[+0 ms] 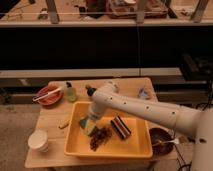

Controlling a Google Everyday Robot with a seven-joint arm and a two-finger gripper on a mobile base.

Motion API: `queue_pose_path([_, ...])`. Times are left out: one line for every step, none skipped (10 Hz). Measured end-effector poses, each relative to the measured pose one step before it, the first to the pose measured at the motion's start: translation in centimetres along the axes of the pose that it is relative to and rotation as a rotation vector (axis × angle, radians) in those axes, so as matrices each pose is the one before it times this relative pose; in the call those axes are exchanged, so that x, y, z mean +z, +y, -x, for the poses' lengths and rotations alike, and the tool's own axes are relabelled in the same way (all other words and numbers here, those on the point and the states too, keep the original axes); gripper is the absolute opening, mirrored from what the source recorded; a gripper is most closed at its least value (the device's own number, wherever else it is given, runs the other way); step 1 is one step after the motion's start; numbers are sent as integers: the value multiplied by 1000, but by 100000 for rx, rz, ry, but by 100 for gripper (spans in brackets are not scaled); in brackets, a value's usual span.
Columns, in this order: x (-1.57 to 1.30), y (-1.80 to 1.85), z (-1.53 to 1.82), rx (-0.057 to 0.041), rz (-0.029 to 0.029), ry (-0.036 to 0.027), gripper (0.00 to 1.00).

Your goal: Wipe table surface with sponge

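– Sponge (88,127): where is it?
– In the tub (107,151), at the left end, tilted. It is teal. The end effector (89,119) sits right over it and hides its upper edge.
– Clamped on it?
– No, as far as I can tell. Its jaws stand apart. Whether they touch the sponge I cannot tell, because the wrist covers that spot.
– What else is hard to read?
– The arm (142,107) runs off the right edge, so its base is cut off. A brown clump (101,137) in the tub is too blurred to name. So is a bluish thing (144,93) at the far right of the tabletop (50,117).
– Count for me.
– One sponge, one tub, and one striped block (120,126) just right of the clump.
– And outside the tub?
– Two bowls: a red bowl (47,95) far left with a utensil across it, and a dark bowl (160,136) by the tub's right end. Two bottles stand behind the tub: a green bottle (70,93) and a dark-capped bottle (90,91). There is one cup (38,140) at the near left. One pale lump (64,123) lies just left of the tub.
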Motion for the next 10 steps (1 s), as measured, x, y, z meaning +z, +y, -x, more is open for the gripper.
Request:
queue_pose_path([858,-166,-152,1179,-956,1267,80])
queue_pose_path([384,-127,-50,1007,-992,581,80])
queue_pose_path([386,-112,-77,967,-524,414,80])
queue_pose_path([455,-90,-76,966,-77,148,80])
queue_pose_path([830,54,-118,1227,865,148,80])
queue_pose_path([635,83,-104,867,657,210,80])
queue_pose_path([577,76,-125,772,509,422,80])
queue_pose_path([460,104,-107,460,349,521,80])
queue_pose_path([532,169,-106,259,220,790,80])
queue_pose_path([452,223,-80,181,399,618,80])
